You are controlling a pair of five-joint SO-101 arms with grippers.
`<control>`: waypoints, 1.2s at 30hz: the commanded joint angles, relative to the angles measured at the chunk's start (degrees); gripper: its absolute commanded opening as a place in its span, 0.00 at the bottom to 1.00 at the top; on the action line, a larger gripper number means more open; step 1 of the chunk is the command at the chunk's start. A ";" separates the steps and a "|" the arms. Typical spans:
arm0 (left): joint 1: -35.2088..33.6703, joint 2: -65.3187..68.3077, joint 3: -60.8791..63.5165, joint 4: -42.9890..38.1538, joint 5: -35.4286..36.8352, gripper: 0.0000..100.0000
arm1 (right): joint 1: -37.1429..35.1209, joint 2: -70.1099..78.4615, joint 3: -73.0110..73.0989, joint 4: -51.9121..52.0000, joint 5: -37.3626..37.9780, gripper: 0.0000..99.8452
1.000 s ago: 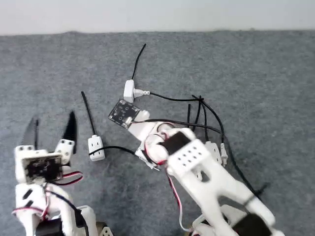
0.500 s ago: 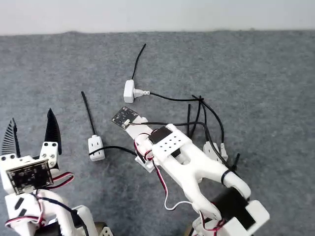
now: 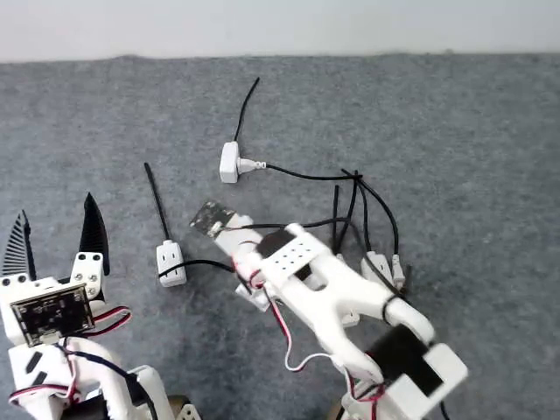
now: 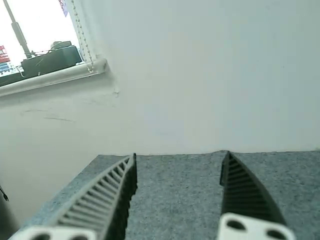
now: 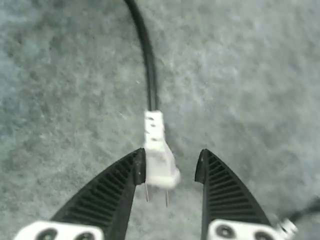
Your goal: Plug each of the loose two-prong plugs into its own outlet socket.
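White two-prong plug (image 5: 159,160), black cord (image 5: 146,50), prongs bare, inside spread right pincer (image 5: 172,154); left pincer (image 4: 180,156) spread too.

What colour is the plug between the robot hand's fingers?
White plug, on a black cord; clearest in the right wrist view.

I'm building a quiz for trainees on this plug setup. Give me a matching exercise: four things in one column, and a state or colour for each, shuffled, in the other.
Things
1. left gripper
2. right gripper
3. far socket
4. carpet

States
A. grey
B. open, astride a white plug
C. open, holding nothing
D. has a corded plug at its side

Pairs: 1-C, 2-B, 3-D, 4-A
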 commanded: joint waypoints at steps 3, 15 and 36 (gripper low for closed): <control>-0.18 0.35 -2.68 -1.58 0.88 0.27 | -2.86 3.91 -5.54 0.48 0.79 0.16; -0.18 0.35 -2.59 -1.32 0.97 0.27 | -2.77 4.79 -6.33 0.48 0.88 0.09; 4.84 0.35 -2.33 0.09 0.79 0.27 | -1.01 4.79 -8.53 3.65 1.14 0.02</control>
